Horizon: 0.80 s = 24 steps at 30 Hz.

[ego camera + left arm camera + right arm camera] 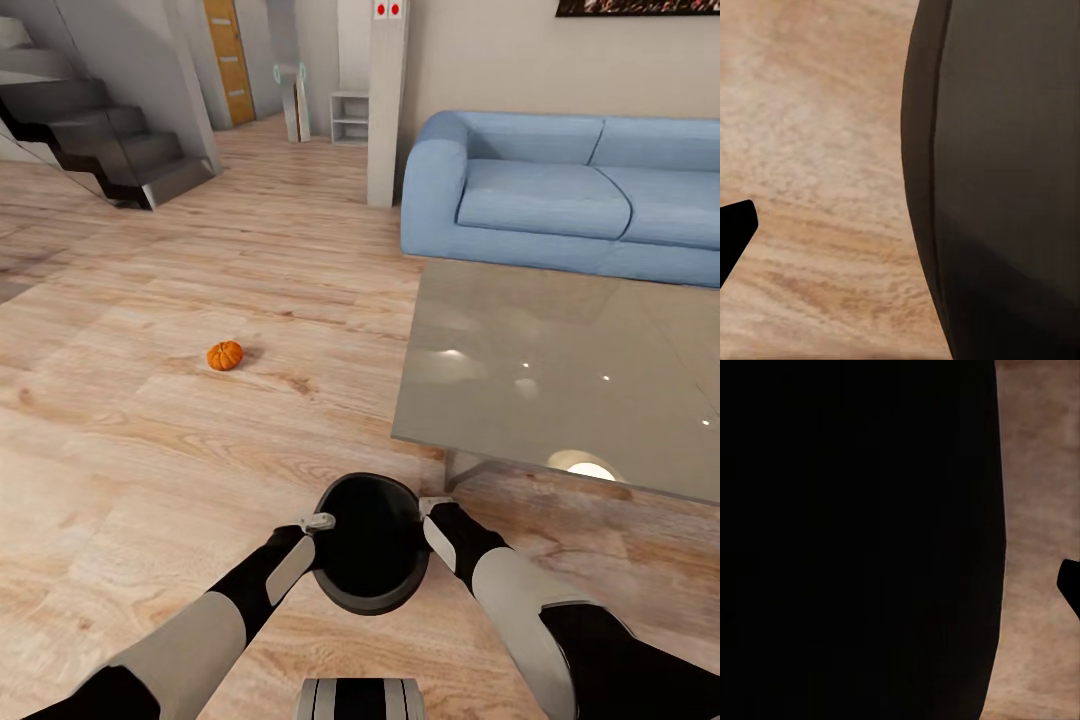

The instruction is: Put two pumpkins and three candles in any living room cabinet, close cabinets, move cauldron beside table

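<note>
Now: cauldron (371, 545) between left jaws (318, 521) and right jaws (436, 505), near coffee table (560, 370) corner | jaw spread: cannot tell, fingertips hidden against rim | pumpkin (225, 355) on floor (150, 450), well beyond left jaws

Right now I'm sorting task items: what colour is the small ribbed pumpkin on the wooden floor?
Bright orange; the small ribbed pumpkin shows best in the head view.
</note>
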Motion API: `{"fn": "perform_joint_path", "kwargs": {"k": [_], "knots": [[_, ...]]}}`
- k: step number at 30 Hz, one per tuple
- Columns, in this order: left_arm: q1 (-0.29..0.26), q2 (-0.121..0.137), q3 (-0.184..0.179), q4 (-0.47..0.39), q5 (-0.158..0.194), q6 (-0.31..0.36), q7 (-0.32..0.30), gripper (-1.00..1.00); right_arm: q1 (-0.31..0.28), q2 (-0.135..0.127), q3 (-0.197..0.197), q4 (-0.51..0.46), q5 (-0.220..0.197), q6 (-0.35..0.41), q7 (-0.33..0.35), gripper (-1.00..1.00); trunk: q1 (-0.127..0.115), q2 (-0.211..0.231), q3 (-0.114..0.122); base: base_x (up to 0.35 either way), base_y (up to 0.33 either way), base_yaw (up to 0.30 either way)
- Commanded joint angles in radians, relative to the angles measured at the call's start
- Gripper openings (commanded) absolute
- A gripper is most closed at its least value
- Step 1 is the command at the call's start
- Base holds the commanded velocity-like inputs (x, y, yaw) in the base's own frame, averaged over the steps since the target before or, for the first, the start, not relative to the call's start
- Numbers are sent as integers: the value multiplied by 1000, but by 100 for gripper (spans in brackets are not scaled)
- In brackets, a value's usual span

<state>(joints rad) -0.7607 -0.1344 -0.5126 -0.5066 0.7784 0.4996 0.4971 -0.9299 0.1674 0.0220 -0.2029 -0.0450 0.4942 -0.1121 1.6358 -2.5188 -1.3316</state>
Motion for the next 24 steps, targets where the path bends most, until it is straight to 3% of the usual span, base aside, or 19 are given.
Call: {"fn": "perform_joint_path", "kwargs": {"k": [1, 19, 24], "knots": [[1, 0, 0, 1, -2, 2, 1, 100, 0, 0, 0, 0, -1, 0, 0, 100, 0, 0, 0, 0, 0, 0], [-1, 4, -2, 5, -2, 5, 0, 100, -3, -1, -1, 4, -1, -2, -1, 100, 0, 0, 0, 0, 0, 0], [3, 21, 0, 2, 42, 6, 1, 100, 2, -7, -2, -1, -4, -6, -4, 100, -1, 1, 11, 0, 0, 0]]}}
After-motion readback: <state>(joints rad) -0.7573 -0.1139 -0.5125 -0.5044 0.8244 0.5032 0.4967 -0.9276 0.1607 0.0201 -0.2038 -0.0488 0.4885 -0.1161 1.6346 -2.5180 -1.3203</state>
